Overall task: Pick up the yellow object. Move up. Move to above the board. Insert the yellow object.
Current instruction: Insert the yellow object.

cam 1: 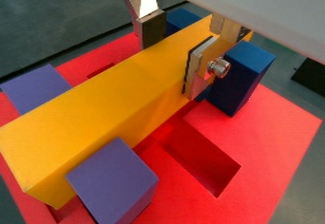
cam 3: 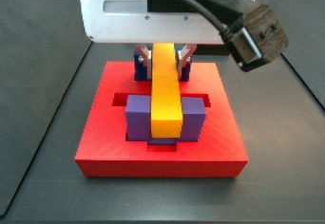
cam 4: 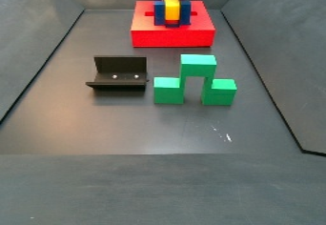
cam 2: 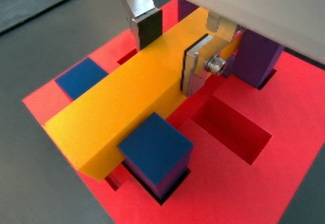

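The yellow object (cam 1: 102, 104) (cam 2: 121, 104) is a long bar lying across the red board (cam 1: 273, 161) (cam 3: 114, 147), between upright blue (cam 2: 159, 152) and purple (cam 1: 112, 180) blocks. In a side view its top (cam 3: 165, 90) stands slightly above the purple blocks beside it. My gripper (cam 1: 176, 62) (cam 2: 172, 52) is at the bar's middle with one finger on each long side. The silver plate of one finger (cam 1: 200, 68) lies flat against the bar's side, and the other dark pad (cam 1: 152, 30) meets the opposite edge. The gripper is shut on the bar.
An empty recessed slot (cam 1: 203, 157) lies in the board beside the bar. On the dark floor in front of the board stand the green arch-shaped blocks (cam 4: 192, 81) and the fixture (cam 4: 117, 74). Dark walls enclose the floor.
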Motion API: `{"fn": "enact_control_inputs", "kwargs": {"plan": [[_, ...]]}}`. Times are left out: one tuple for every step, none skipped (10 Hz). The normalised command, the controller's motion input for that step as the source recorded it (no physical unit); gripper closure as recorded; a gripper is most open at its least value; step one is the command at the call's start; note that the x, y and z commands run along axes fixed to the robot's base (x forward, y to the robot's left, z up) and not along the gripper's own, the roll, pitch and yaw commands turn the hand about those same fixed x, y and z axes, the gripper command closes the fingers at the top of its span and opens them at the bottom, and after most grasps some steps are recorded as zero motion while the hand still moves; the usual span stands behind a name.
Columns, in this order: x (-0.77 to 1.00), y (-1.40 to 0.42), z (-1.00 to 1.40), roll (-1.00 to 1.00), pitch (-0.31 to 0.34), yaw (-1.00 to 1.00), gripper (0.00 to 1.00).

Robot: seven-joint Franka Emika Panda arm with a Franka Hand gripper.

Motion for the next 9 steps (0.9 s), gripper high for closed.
{"fn": "enact_control_inputs", "kwargs": {"plan": [[-0.06,0.0,-0.19,0.07,0.0,0.0,1.0],[-0.04,0.0,-0.15,0.07,0.0,0.0,1.0],[0.0,-0.01,-0.11,0.05,0.0,0.0,1.0],[0.0,-0.05,-0.11,0.06,0.0,0.0,1.0],[0.0,-0.14,-0.09,0.08,0.0,0.0,1.0],[0.0,-0.14,-0.12,0.1,0.0,0.0,1.0],[0.0,-0.08,-0.14,0.08,0.0,0.0,1.0],[0.0,0.0,-0.19,0.09,0.0,0.0,1.0],[0.0,0.0,-0.23,0.1,0.0,0.0,1.0]]}}
